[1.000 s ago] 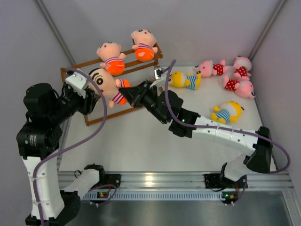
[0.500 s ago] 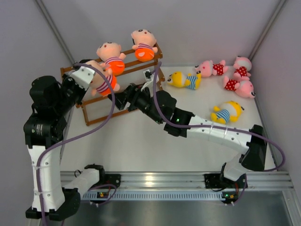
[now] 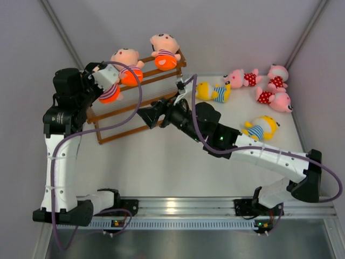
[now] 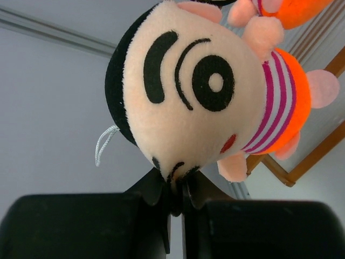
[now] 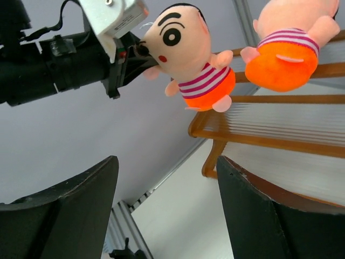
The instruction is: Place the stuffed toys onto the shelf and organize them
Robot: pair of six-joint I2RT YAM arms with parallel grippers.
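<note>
A white table sits inside pale grey walls. A silver metal rail runs along its near edge, and a thin grey strut slants up each back corner.

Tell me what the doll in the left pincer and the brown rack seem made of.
Doll: soft plush fabric, matte, judging by the fuzzy nap on its face. Rack: probably wood, with smooth brown rails and a slight sheen; what its pale slats are made of is unclear.
</note>
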